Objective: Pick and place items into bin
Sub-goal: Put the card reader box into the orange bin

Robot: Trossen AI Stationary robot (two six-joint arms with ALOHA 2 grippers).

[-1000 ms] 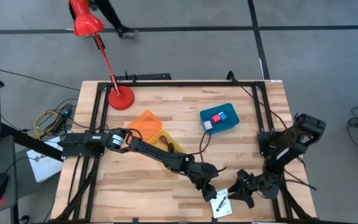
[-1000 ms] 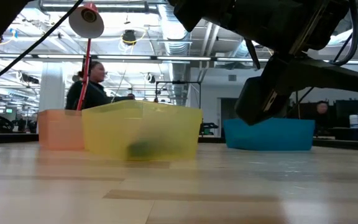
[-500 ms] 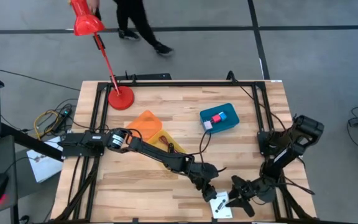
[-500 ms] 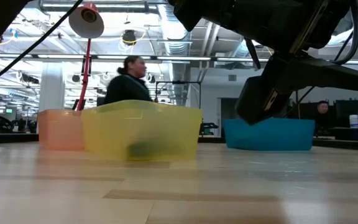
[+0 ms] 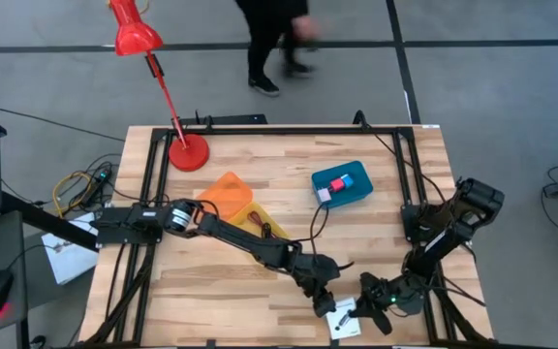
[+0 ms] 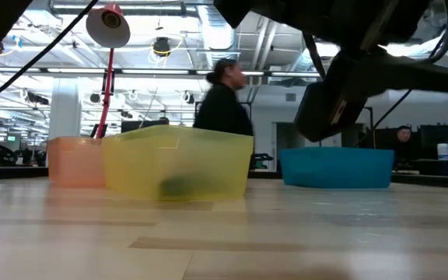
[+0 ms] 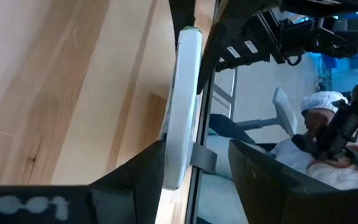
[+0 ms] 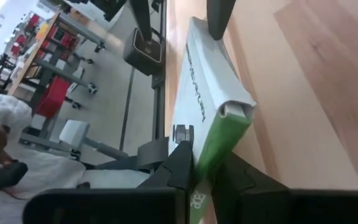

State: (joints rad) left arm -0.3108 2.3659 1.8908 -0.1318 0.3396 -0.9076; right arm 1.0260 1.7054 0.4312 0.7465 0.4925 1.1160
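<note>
Hard to read from above: right gripper [image 8: 202,163] and left gripper [image 7: 195,152] crowded nose to nose over the white box [image 5: 342,320], with only part of its black picture showing between them.

Clearer from the right wrist: pinched shut on the green end flap of that box, one finger on each broad face, the rest of the box stretching away from the fingertips along the wood.

From the left wrist: spread apart astride the same box, seen edge-on; pressed near one finger, with a clear gap to the other. No grip visible there.

Nothing of either fingertip or of the box in the low view, only dark arm bodies cutting across the upper right.

Well beyond both grippers, toward the far side of the table [image 5: 395,242]:
- blue bin [image 5: 356,194], holding a pale pink cube [image 5: 324,195], a red cube [image 5: 338,184] and a blue cube [image 5: 349,180], packed close together.
- orange bin [image 5: 226,189], nearer the left arm's base; contents not visible.
- yellow bin [image 5: 256,215], touching the orange one and partly covered by the left arm; through its wall in the low view only a dark greenish smear, not identifiable.

Farther still, red desk lamp [image 5: 188,153] at the far left corner, and a person [image 5: 274,44] on the floor behind, cut off by the frame.
</note>
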